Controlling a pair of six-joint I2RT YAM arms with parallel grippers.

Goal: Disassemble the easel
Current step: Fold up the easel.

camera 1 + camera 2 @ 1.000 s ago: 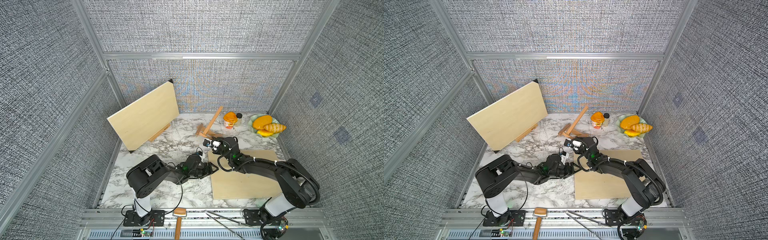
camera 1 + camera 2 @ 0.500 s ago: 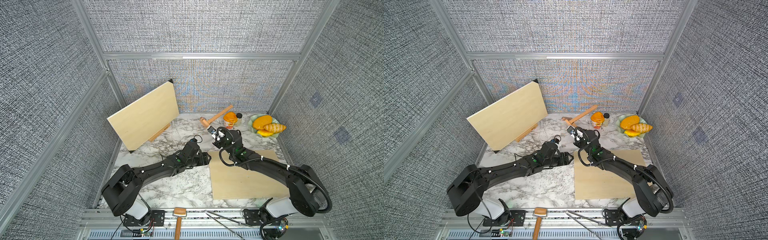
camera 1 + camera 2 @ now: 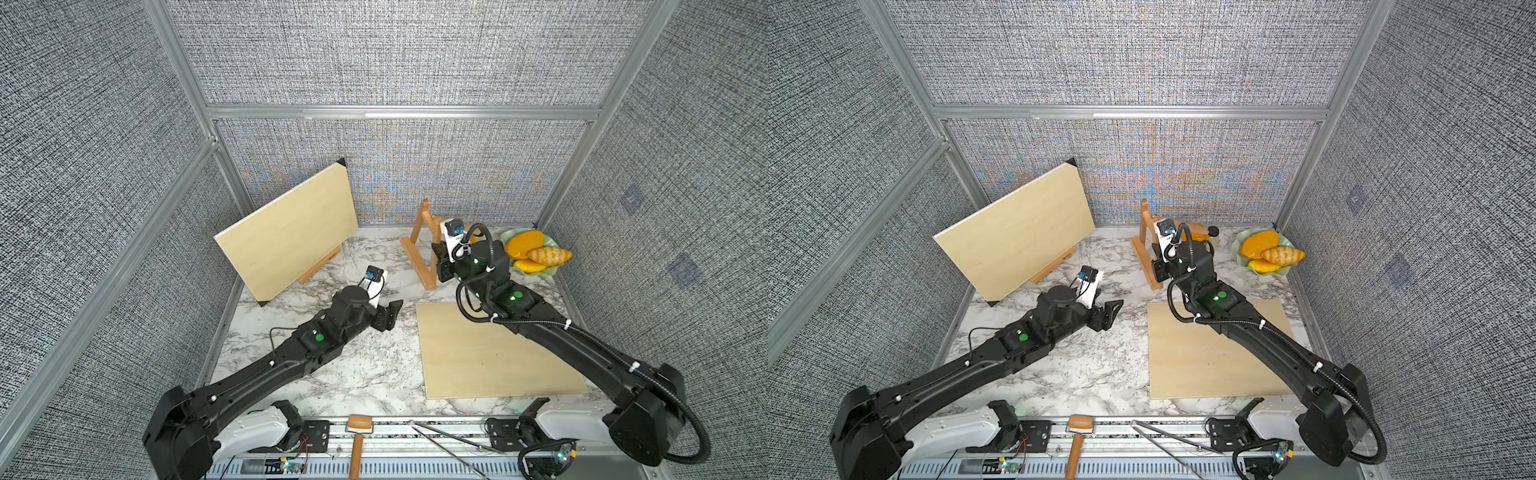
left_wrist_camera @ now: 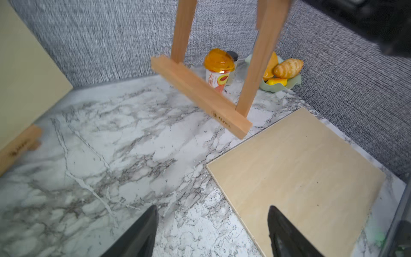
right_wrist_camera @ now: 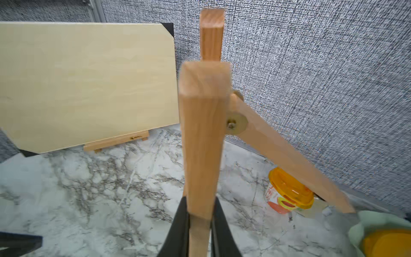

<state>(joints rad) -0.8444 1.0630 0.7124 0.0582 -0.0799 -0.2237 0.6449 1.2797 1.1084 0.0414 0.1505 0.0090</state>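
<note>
Easel (image 3: 419, 266) is at the back of the table, beside the cup (image 4: 219, 69); the right gripper (image 5: 198, 207) is clamped on its upright. Judged light, stiff wood; the hinged leg (image 5: 289, 160) may swing at the bolt (image 5: 232, 124). Left gripper (image 4: 211, 208) is open and empty. The marble table (image 3: 365, 365) looks slick, and the walls crowd in.

The right hand (image 5: 198, 227) clamps the easel's (image 5: 203, 133) upright leg above the marble tabletop (image 5: 100, 195).
</note>
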